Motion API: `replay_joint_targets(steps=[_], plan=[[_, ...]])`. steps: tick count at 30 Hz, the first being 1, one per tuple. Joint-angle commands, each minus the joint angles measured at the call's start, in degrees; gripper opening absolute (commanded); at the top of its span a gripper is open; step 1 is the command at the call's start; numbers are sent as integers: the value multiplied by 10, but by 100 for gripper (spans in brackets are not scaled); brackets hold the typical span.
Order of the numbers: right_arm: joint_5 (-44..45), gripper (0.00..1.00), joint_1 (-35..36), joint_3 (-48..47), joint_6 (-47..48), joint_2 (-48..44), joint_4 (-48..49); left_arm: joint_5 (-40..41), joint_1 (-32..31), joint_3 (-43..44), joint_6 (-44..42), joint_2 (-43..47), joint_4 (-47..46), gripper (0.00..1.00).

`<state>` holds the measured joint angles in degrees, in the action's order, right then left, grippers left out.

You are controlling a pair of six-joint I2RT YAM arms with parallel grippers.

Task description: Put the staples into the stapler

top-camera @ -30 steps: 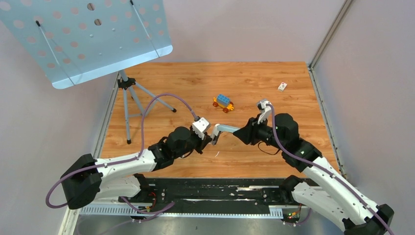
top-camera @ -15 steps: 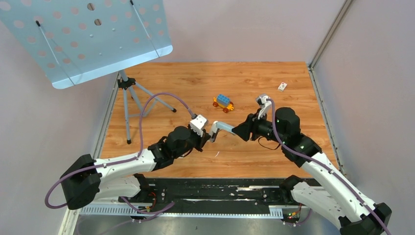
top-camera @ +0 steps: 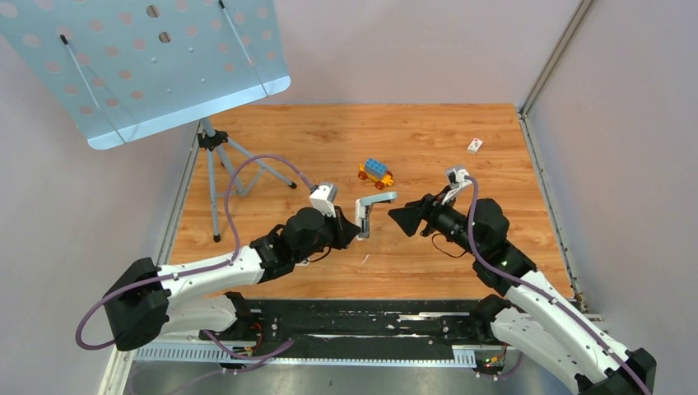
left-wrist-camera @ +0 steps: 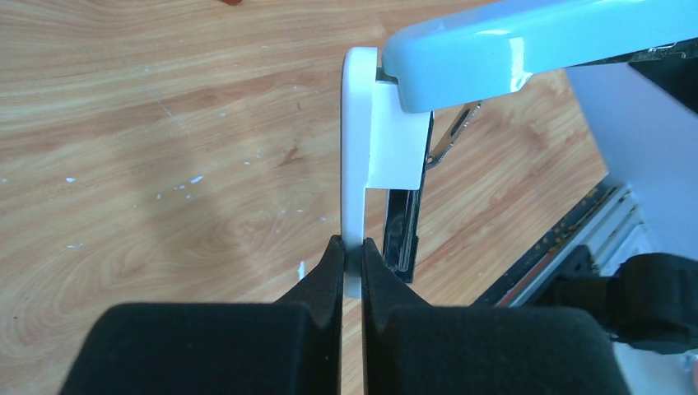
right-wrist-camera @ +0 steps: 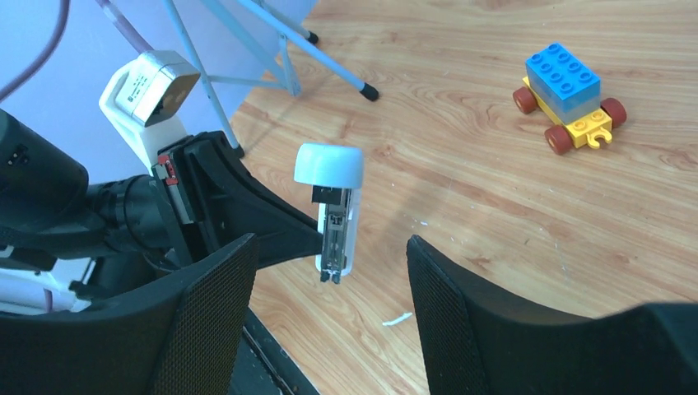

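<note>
The stapler (top-camera: 369, 207) is held in the air over the middle of the table and hinged open. Its white base (left-wrist-camera: 358, 156) hangs downward, its light blue top (left-wrist-camera: 527, 41) juts out sideways at the upper end, and the metal magazine (left-wrist-camera: 403, 222) runs beside the base. My left gripper (left-wrist-camera: 352, 247) is shut on the lower edge of the white base. My right gripper (right-wrist-camera: 329, 241) stands open just right of the stapler, touching nothing; in the right wrist view the stapler (right-wrist-camera: 333, 206) shows beyond the gap between its fingers. I cannot make out the staples in any view.
A blue and yellow toy car (top-camera: 374, 173) stands behind the stapler. A small white box (top-camera: 475, 145) lies at the back right. A music stand (top-camera: 148, 66) on a tripod (top-camera: 218, 164) occupies the back left. A pale sliver (right-wrist-camera: 397, 318) lies on the wood.
My right gripper let go of the blue top and opened. The stapler now stands hinged open, with its base turned downward in the left gripper.
</note>
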<state>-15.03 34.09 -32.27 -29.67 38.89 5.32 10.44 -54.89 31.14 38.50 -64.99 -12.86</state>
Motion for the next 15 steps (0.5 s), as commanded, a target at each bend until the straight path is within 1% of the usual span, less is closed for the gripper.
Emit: replay_joint_targets(steps=[1, 4, 9, 15], plan=[[72, 68, 29, 25, -36, -14, 65, 13, -1, 33, 60, 11, -14, 0], [90, 65, 52, 36, -49, -4, 100, 13, -1, 36, 76, 16, -18, 0], [129, 65, 100, 38, -29, 41, 146, 11, -1, 32, 91, 10, -28, 0], [205, 62, 156, 9, -5, 113, 159, -8, -1, 23, 96, 13, -40, 0]])
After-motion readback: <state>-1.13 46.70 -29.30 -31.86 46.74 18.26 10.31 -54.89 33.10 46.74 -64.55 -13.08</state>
